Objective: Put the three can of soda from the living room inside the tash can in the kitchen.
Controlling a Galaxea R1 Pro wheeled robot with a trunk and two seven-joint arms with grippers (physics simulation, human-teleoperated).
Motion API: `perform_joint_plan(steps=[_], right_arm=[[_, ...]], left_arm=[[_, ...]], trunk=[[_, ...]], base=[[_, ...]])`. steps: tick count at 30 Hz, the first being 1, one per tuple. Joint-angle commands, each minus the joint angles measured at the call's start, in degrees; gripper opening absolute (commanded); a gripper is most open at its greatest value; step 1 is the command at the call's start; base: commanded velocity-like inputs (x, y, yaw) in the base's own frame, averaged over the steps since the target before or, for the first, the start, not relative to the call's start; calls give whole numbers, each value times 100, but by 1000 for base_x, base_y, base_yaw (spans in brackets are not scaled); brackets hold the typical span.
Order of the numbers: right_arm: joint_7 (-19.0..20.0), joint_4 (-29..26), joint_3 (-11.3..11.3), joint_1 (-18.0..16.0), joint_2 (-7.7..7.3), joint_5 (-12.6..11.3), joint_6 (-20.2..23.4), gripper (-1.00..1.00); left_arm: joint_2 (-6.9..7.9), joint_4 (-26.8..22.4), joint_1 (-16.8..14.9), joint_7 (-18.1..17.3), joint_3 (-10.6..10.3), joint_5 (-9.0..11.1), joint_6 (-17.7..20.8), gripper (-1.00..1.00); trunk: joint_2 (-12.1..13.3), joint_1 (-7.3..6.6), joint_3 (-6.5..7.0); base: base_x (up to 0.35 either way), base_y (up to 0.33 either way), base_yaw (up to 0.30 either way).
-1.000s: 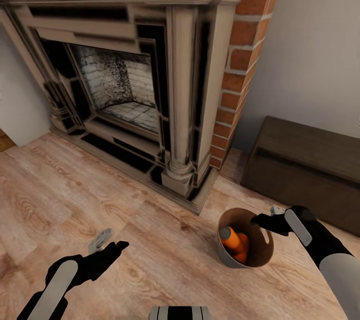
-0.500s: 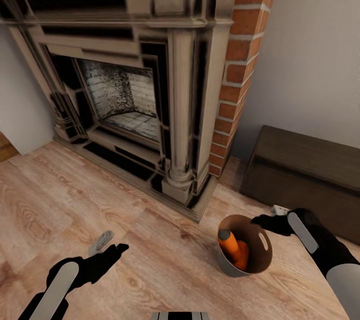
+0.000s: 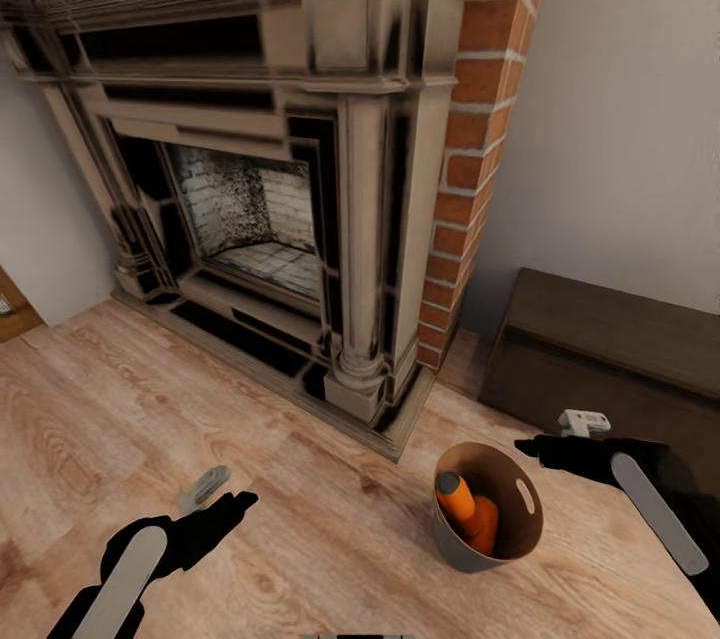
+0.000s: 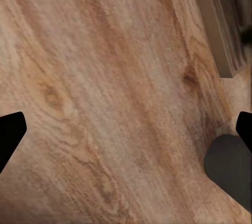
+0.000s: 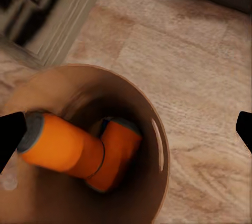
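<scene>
The grey trash can (image 3: 452,541), copper-brown inside, stands on the wood floor by the fireplace corner. Two orange soda cans (image 3: 459,499) lean together inside it, and the right wrist view looks down on those cans (image 5: 65,145) within the bin's rim (image 5: 160,145). A bit of something dark blue shows between them. My right gripper (image 3: 551,432) hovers open just beyond the bin's far right rim, empty. My left gripper (image 3: 222,491) hangs open low over the floor, well to the bin's left, holding nothing; its black fingertips (image 4: 10,134) frame bare planks.
A carved fireplace surround (image 3: 365,219) with a red-brick chimney side (image 3: 470,149) rises straight ahead. A long dark low cabinet (image 3: 610,339) stands against the wall at the right, close behind my right arm. Light wood flooring (image 3: 100,419) spreads to the left.
The whole view has tilted up and drawn back, showing more of the mantel. My right gripper has slid slightly right, off the bin's rim. The cans and left gripper hold their places.
</scene>
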Motion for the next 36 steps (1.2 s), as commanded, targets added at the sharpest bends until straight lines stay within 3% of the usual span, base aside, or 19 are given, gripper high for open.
perform_joint_plan(steps=[1,6,11,14,17,18,20,21,23,26,30,36], right_arm=[[0,-96,0,16,-7,-3,10,100],[-7,-656,-3,218,-25,11,373,100],[-2,-735,-8,307,-33,10,407,100],[50,-1121,-203,727,-36,14,267,100],[90,-1338,-422,946,-36,16,-17,100],[172,-1397,-593,1055,-37,16,-194,100],[333,-1436,-808,1140,-37,16,-372,100],[697,-1470,-1156,1231,-37,31,-582,100],[1007,-1487,-1426,1281,-37,52,-700,100],[1207,-1498,-1633,1313,-32,96,-799,100],[1274,-1502,-1726,1331,-16,179,-984,100],[1315,-1498,-1786,1344,46,706,-1193,100]], left_arm=[[-8,5,0,0,0,-1,-5,100],[-64,14,0,0,-7,-2,-12,100],[-75,14,0,0,-7,-71,-33,100],[-292,14,0,12,-236,-654,-49,100],[-407,14,0,15,-304,-970,-54,100],[-435,14,0,13,-303,-1055,-55,100],[-452,14,0,11,-299,-1109,-56,100],[-467,14,0,10,-294,-1156,-56,100],[-475,17,0,9,-287,-1179,-57,100],[-480,47,0,9,-278,-1191,-57,100],[-482,88,0,9,-274,-1194,-57,100],[-483,121,0,9,-272,-1197,-58,100]], trunk=[[2,-2,23],[8,-15,134],[15,-28,244],[19,-36,311],[23,-44,377],[24,-46,399],[27,-51,444],[28,-54,466],[31,-59,510],[35,-67,577],[41,-77,665],[49,-92,798]], base=[[0,0,0],[0,0,0],[0,0,0],[0,0,0],[0,0,0],[0,0,0],[0,0,0],[0,0,0],[0,0,0],[0,0,0],[0,0,0],[0,0,0]])
